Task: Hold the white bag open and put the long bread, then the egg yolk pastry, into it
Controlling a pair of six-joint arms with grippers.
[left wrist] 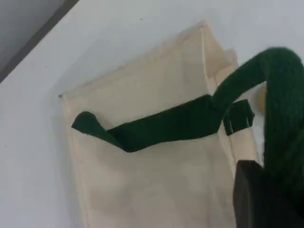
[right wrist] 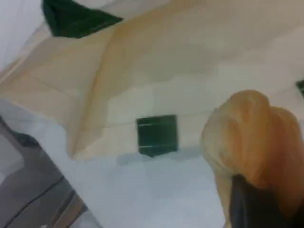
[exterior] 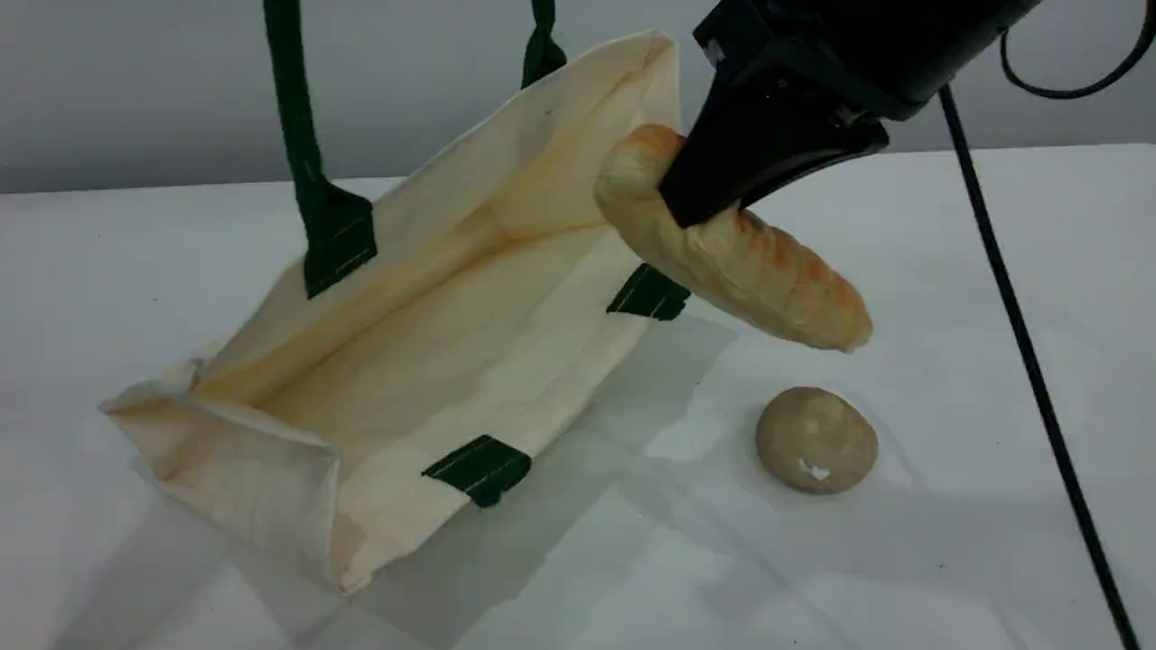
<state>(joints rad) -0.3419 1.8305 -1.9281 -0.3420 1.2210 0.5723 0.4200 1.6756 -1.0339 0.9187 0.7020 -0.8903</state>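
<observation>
The white bag (exterior: 433, 361) lies on its side, its mouth facing the front. Its green handle (exterior: 298, 135) is pulled taut up past the top edge. In the left wrist view the handle (left wrist: 166, 126) rises into my left gripper (left wrist: 266, 190), which is shut on it above the bag (left wrist: 156, 180). My right gripper (exterior: 686, 203) is shut on the long bread (exterior: 759, 271), holding it tilted at the bag's mouth, one end just over the rim. The bread (right wrist: 251, 137) also fills the right wrist view's lower right. The egg yolk pastry (exterior: 815, 440) sits on the table, right of the bag.
A black cable (exterior: 1020, 343) hangs from the right arm and crosses the table's right side. Green tabs (exterior: 479, 468) mark the bag's lower rim. The white table (exterior: 948, 560) ends at a grey wall behind.
</observation>
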